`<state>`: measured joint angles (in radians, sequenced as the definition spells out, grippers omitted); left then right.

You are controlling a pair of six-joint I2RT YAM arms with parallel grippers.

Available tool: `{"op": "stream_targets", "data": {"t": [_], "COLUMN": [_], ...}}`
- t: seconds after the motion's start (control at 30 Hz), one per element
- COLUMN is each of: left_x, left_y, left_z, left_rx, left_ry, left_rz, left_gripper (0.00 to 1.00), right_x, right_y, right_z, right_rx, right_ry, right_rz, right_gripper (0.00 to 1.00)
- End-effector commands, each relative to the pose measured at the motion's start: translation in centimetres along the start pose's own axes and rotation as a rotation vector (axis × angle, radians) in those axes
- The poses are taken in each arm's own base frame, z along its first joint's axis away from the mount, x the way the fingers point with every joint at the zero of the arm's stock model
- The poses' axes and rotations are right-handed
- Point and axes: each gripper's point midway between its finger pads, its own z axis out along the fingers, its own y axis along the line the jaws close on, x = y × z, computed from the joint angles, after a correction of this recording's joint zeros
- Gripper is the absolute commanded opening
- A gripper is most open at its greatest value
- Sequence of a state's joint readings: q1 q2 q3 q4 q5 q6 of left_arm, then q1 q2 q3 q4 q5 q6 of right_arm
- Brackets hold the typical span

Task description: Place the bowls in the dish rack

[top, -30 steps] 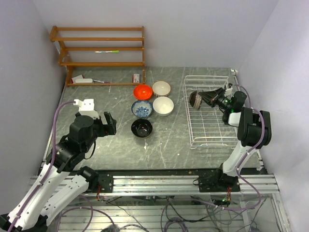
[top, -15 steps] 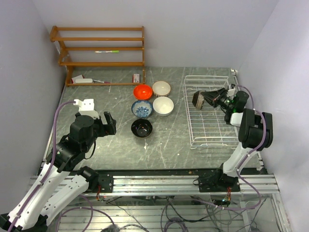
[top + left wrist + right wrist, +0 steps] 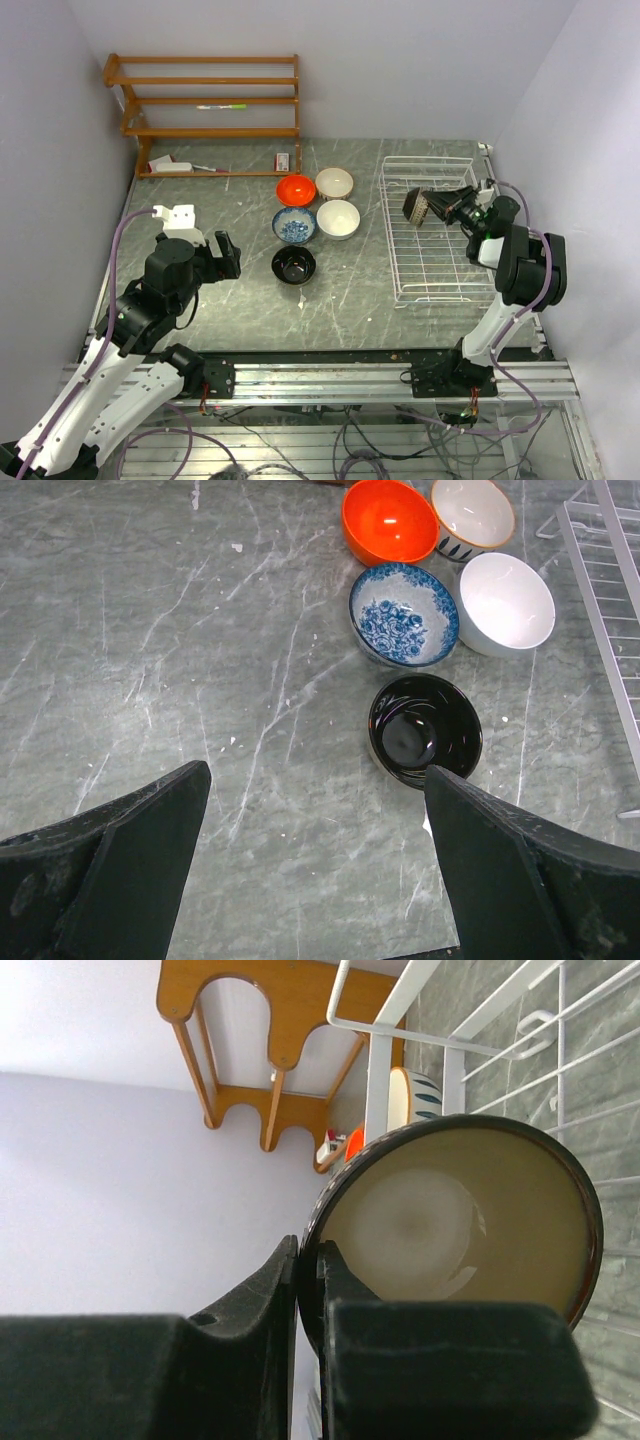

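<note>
Right fingers (image 3: 270, 1290) pinch the rim of the brown bowl (image 3: 455, 1215) — held on edge over the rack (image 3: 392, 240), far end, wires straight below. Left fingers (image 3: 140, 850) gape above the bench (image 3: 150, 630) — black bowl (image 3: 425, 730) ahead.

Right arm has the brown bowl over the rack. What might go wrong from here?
1. The right end effector pinches the brown bowl only at its rim, with the bowl tipped on edge. It may slip and drop onto the wires.
2. In the right wrist view the bowl hangs close to the upright bars of the dish rack. Lowering it could knock them or leave it sitting crooked.
</note>
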<state>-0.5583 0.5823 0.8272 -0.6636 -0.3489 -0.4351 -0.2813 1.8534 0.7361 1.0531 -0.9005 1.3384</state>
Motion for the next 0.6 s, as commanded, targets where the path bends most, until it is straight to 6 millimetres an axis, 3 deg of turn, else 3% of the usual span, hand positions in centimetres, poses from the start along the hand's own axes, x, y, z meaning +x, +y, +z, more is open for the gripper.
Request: {"op": "stream_targets", "data": {"t": [0.0,0.1,0.37,0.57], "left_x": [-0.2,-0.3,-0.1,-0.2], "left_y": [0.2,0.3,0.5,0.6], "left_z": [-0.1,-0.1,0.0,-0.1], "left_rx": [-0.015,-0.017,-0.031,-0.035], "left_ry": [-0.011,-0.014,-0.008,-0.011], "left_rz": [-0.008,-0.009,-0.009,-0.010], "left_gripper": [0.99,0.99,0.99,0.99], "right_x": [-1.3,-1.9,-3.2,-2.8], "right_y": [0.9,2.8,4.7,2.7], "right_z": [1.2,2.7,5.8,6.9], "right_rx": [-0.007,-0.063,-0.186,-0.187], "right_ry": [-0.033,-0.043,-0.098,-0.113], "right_rz": [0.021,0.016,0.023,0.065], "right_gripper": [0.00,0.00,0.00,0.00]}}
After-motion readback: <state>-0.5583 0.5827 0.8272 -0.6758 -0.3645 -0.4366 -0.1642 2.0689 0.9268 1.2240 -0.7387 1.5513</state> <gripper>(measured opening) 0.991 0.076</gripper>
